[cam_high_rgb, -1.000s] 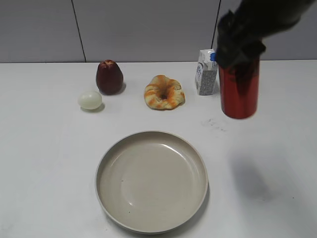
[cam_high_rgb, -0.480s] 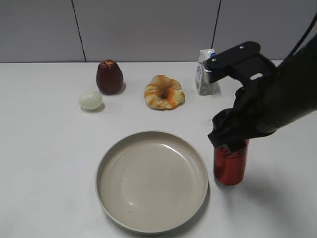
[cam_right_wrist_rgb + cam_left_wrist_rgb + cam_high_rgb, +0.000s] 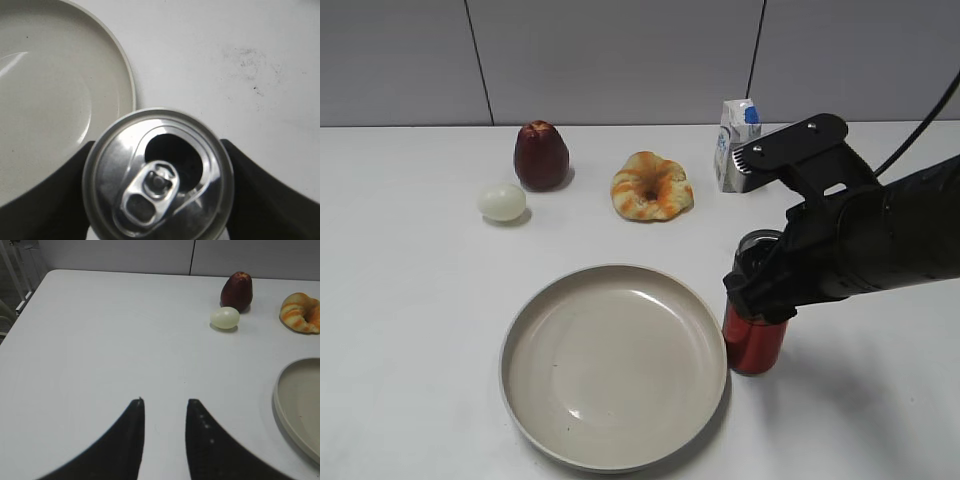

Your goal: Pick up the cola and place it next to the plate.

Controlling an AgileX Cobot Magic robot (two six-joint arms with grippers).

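Observation:
The cola (image 3: pixel 752 347), a red can with a silver pull-tab top, stands upright on the white table against the right rim of the plate (image 3: pixel 610 370), a large beige dish. My right gripper (image 3: pixel 760 292) is shut on the can's upper part from both sides. In the right wrist view the can top (image 3: pixel 157 185) sits between the two black fingers (image 3: pixel 157 144), with the plate (image 3: pixel 50 90) just to its left. My left gripper (image 3: pixel 166 402) is open and empty above bare table, left of the plate (image 3: pixel 300 405). The left gripper does not show in the exterior view.
At the back stand a dark red fruit (image 3: pixel 541 155), a pale egg (image 3: pixel 501 202), a croissant-like bread (image 3: pixel 651 186) and a small milk carton (image 3: pixel 736 145). The table's left edge (image 3: pixel 20 315) shows in the left wrist view.
My right gripper carried the cola from high at the back right down and left to the table beside the plate's right rim. The plate shifted slightly left.

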